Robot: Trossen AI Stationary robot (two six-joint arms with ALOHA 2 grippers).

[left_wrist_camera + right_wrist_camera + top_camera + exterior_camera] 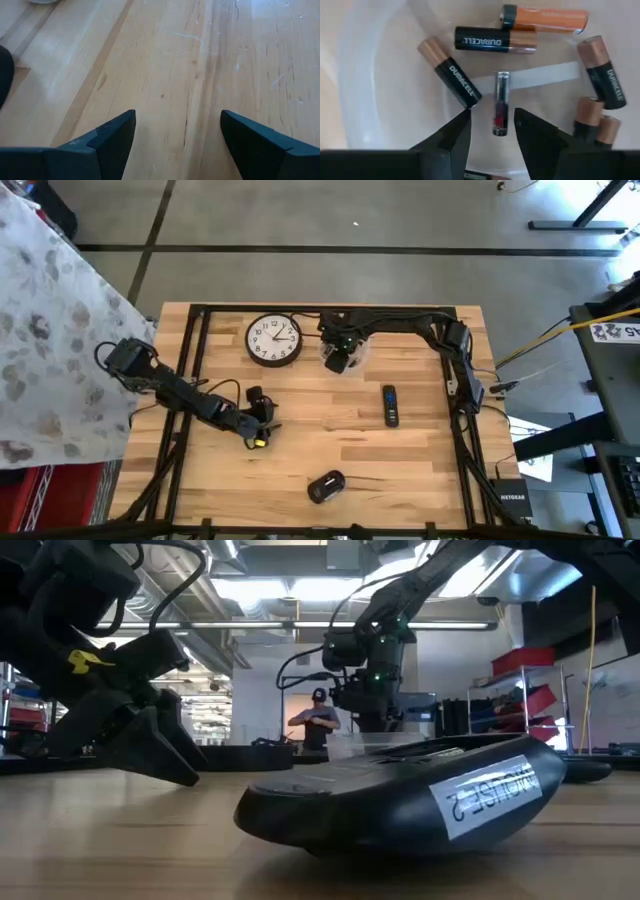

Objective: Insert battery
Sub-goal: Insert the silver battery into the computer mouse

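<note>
Right hand [492, 127], released, hangs over bowl [380, 95] of batteries [495, 39], visible best by wrist view. Left hand [177, 135] released above desk [170, 60].

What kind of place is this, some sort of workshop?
Probably a robotics lab or workshop: two robot arms work at a wooden table, the floor is bare concrete, and exposed ceiling ducts and red storage bins show behind.
</note>
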